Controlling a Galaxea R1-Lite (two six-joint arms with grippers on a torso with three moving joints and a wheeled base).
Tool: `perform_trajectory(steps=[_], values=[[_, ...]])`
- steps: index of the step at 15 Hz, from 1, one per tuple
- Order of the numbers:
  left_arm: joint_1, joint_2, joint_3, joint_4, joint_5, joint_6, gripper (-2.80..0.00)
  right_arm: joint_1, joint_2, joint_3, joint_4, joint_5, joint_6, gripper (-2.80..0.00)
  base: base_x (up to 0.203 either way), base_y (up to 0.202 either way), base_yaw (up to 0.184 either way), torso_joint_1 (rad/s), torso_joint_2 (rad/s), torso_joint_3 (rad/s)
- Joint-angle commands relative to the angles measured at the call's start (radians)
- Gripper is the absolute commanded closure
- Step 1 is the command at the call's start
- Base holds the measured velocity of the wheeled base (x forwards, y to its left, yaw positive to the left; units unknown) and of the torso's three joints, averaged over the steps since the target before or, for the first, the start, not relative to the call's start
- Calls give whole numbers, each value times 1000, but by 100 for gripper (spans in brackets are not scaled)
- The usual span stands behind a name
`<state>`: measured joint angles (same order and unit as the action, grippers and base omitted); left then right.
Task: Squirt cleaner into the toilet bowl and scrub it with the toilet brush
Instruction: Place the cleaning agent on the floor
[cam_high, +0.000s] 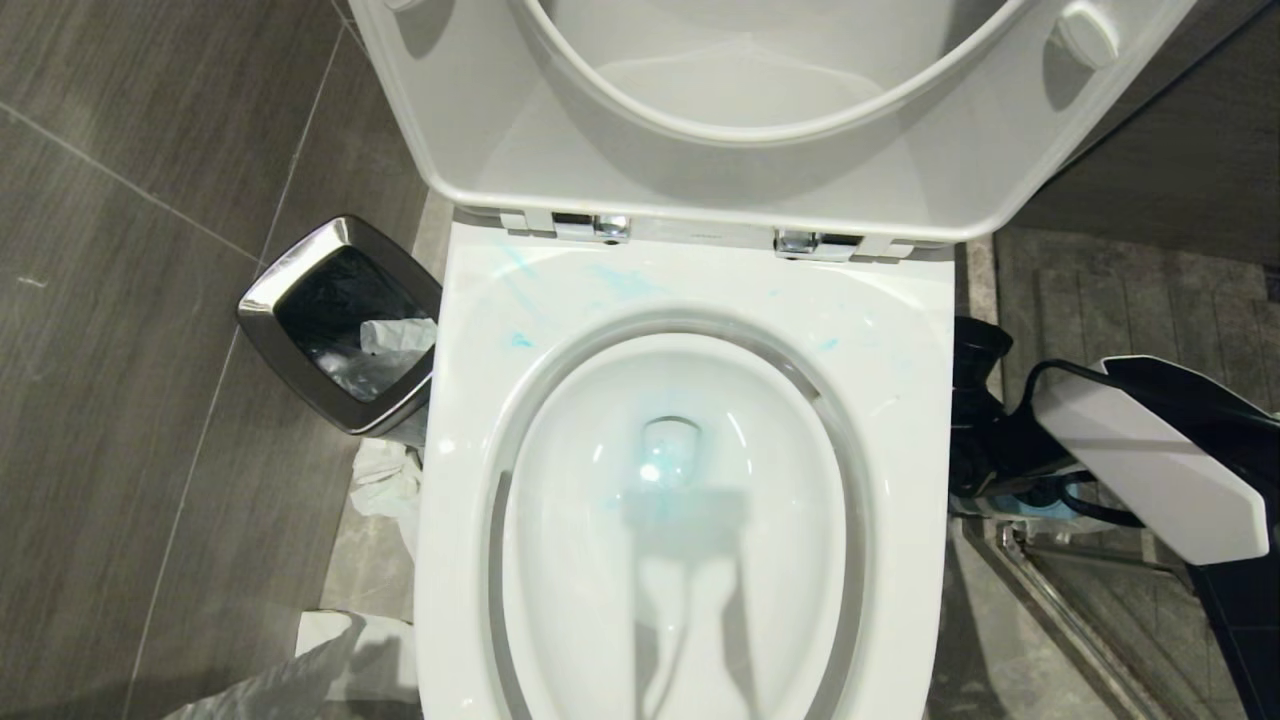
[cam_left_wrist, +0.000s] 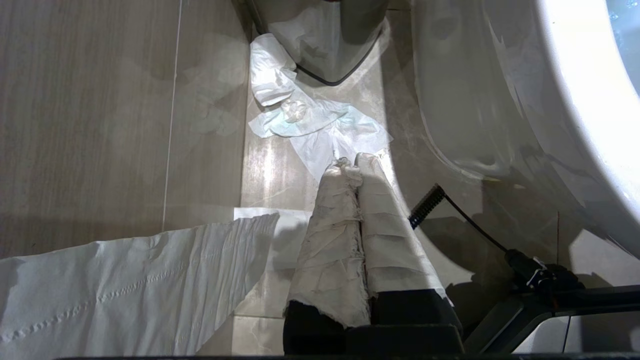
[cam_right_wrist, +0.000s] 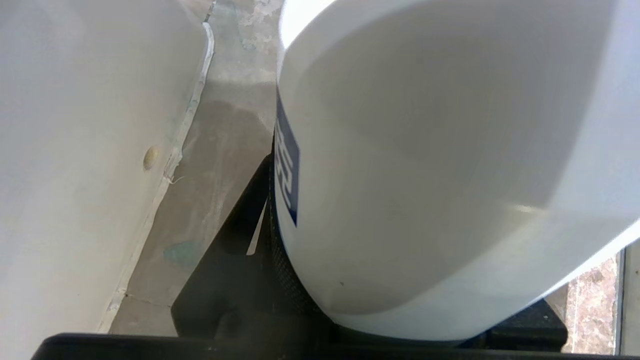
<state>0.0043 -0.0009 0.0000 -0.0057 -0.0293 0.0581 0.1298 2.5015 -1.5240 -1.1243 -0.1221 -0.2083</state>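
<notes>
The right gripper (cam_right_wrist: 310, 250) is clamped on the whitish cleaner (cam_right_wrist: 430, 175), its cap hidden, beside the toilet bowl (cam_high: 680, 520), whose water is tinted turquoise-blue.

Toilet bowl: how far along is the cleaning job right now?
Done: turquoise smears mark the toilet bowl rim and tint its water, so cleaner went in. In hand: the right gripper holds the cleaner low beside the toilet. Left: scrubbing. No toilet brush is in view, and the left gripper hangs shut near the floor.
</notes>
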Motion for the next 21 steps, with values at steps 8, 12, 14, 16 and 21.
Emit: perform_trajectory(steps=[8,12,14,16,21], values=[[0,1,8,0,-1,3,0,1,-14,43,-11,1,0,-280,0,0,0,0,0,0],[0,1,8,0,0,0,0,1,-71,158,-12,1,0,-280,0,0,0,0,0,0],[0,1,8,0,3,-1,0,1,-107,211,-12,0,0,-280,0,0,0,0,0,0],[0,1,8,0,14,-3,0,2,-148,271,-13,-2,0,-280,0,0,0,0,0,0],[0,1,8,0,31,-39,0,5,-243,430,-70,-11,-3,-280,0,0,0,0,0,0]])
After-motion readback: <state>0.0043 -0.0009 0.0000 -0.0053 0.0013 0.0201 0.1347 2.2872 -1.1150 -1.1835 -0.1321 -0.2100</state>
